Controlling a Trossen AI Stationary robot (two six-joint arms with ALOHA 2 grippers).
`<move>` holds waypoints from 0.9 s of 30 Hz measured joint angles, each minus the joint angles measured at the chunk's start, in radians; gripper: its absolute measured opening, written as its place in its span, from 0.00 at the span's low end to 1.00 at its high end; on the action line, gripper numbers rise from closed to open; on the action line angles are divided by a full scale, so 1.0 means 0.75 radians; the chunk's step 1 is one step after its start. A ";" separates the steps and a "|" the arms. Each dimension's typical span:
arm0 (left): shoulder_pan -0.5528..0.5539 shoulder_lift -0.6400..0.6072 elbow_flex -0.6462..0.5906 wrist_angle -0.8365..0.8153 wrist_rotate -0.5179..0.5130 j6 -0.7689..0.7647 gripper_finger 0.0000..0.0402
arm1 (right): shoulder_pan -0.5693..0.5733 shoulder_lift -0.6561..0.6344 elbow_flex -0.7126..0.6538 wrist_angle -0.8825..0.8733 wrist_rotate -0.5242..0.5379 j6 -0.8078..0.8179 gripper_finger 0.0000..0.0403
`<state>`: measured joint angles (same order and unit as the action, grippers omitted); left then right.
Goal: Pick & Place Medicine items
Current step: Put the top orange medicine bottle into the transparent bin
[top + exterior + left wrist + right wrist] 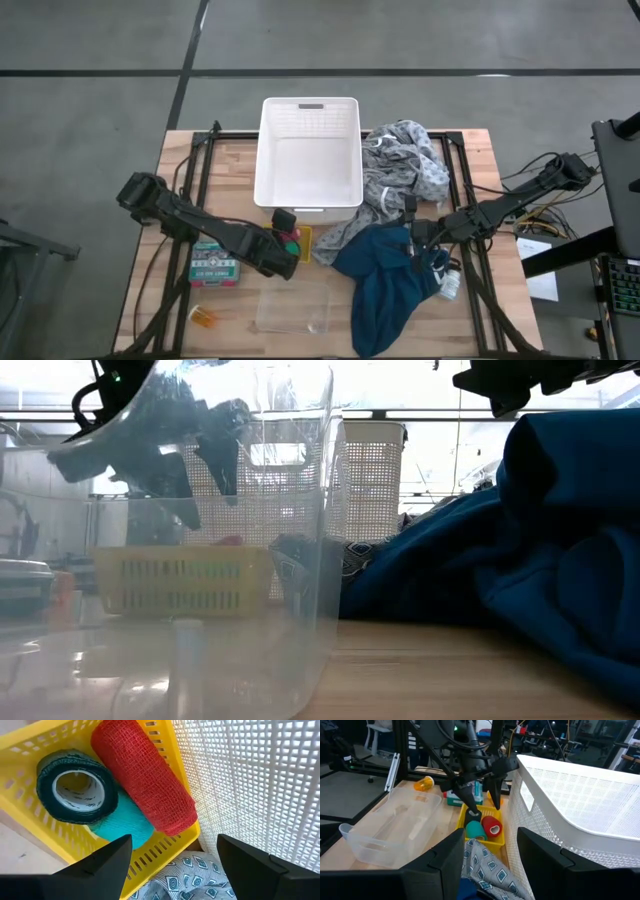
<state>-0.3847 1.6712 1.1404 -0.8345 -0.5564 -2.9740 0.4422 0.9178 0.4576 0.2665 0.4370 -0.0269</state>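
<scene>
Wooden tabletop [150,290] under both arms, with grey floor all around it. Over the small yellow basket [165,845] hangs the left gripper [288,225], its fingers spread wide and holding nothing, just above the rolls. Inside that basket lie three rolls packed together: a red roll [145,775] along the side nearest the white basket, a dark green roll [77,787] with a pale core beside it, and a teal roll [122,825] partly under both. Just behind the yellow basket stands the big white basket [310,150], its mesh wall almost touching the yellow one. Left of the gripper, under the left arm, lies a green and white box [215,265], and nearer the front edge an orange bottle [203,317] lies on its side. A clear tub [295,310] sits at the front middle of the table. Over on the right, the right gripper [420,238] hovers above the blue cloth [385,285], fingers partly apart, and I cannot tell whether they hold anything. A grey patterned cloth [405,165] is heaped behind the blue one, beside the white basket. A small white bottle [450,285] lies at the blue cloth's right edge.
</scene>
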 joint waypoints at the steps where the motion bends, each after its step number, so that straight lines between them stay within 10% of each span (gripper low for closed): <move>1: 0.000 -0.002 0.000 0.000 0.000 0.011 0.74 | 0.000 0.000 0.000 0.000 0.000 0.000 0.45; 11: -0.001 -0.062 0.000 -0.006 0.002 0.363 0.69 | 0.000 0.000 0.000 0.000 0.000 0.000 0.45; 27: -0.001 -0.213 -0.001 -0.044 0.059 1.508 0.43 | 0.000 0.000 -0.001 0.000 0.000 0.000 0.44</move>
<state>-0.3855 1.5116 1.1400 -0.8677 -0.5121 -1.8426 0.4423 0.9180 0.4568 0.2665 0.4373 -0.0269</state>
